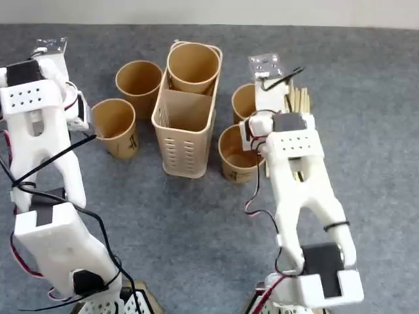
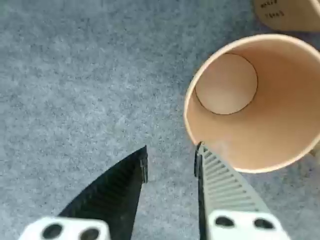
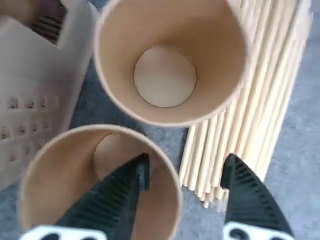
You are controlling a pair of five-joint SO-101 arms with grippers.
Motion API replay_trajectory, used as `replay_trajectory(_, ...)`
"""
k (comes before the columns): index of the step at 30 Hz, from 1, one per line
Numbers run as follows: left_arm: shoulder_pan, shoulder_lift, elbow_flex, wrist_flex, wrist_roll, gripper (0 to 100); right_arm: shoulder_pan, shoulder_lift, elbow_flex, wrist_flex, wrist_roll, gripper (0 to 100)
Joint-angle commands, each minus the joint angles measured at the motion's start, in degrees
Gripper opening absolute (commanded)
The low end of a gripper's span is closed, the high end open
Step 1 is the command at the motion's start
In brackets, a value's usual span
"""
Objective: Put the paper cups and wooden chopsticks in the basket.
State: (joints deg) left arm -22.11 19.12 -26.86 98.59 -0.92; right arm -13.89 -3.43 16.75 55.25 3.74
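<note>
Right gripper: fingers spread, gripping nothing. One finger hangs over the mouth of the near right cup, the other over the ends of the wooden chopsticks.

Near right cup: upright on the grey carpet, just right of the basket at its near end. Inside it, only the bare bottom.

Left gripper: fingers spread, holding nothing. The ribbed white fingertip sits at the rim of the near left cup; contact cannot be judged.

Near left cup: upright, left of the basket near its middle, bare bottom showing.

Basket: perforated plastic, two compartments.
- Near compartment: inner walls visible, floor not made out.
- Far compartment: one paper cup, the basket cup, standing upright and filling it.

Far right cup: right of the basket, touching or nearly touching the near right cup. It is partly covered by the right arm in the high view.

Far left cup: left of the basket's far end, upright.

Chopsticks: lie flat in a bundle right of the far right cup, well clear of the basket. Their near ends are under the right arm in the high view.

Count:
- Paper cups: five, one in the basket and four on the carpet.
- Basket: one.
- Chopsticks: one bundle; the sticks overlap too much to count.
</note>
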Motion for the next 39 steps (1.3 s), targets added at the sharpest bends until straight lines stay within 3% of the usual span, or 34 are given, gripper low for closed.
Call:
replay_trajectory(1,-0.4,-2.2,-0.1,-1.1,-0.4,19,0.0,2.3,0.3,-3.2,-0.5,23.8)
replay_trajectory(4,-0.4,-2.2,-0.1,-2.5,-0.4,19,0.0,4.4,0.0,-3.3,-0.2,20.8)
replay_trajectory(7,-0.4,-2.2,-0.1,-3.2,-0.4,19,0.0,4.7,-0.1,-3.2,-0.2,1.5)
replay_trajectory(8,-0.4,-2.2,-0.1,-3.2,-0.4,19,0.2,4.4,-0.1,-3.0,-0.2,0.0)
replay_trajectory(15,-0.4,-2.2,-0.2,-5.0,-0.4,19,5.7,-4.0,-4.2,7.6,2.1,0.5)
replay_trajectory(20,-0.1,-2.2,-0.2,-5.2,-0.4,19,8.7,-15.5,-18.0,23.0,6.2,0.5)
replay_trajectory(23,-0.1,-2.2,-0.2,-6.2,-0.4,19,8.7,-20.9,-29.2,26.6,6.5,0.5)
replay_trajectory(28,-0.3,-2.2,-0.2,-7.1,-0.4,19,3.2,-20.8,-43.1,19.7,3.0,0.5)
replay_trajectory(33,-0.3,-2.2,-0.3,-7.1,-0.6,19,-3.4,-11.2,-43.5,5.6,0.7,0.5)
replay_trajectory(39,-1.5,-2.2,-3.2,-6.8,-0.6,19,-6.2,3.3,-44.0,1.3,0.6,0.5)
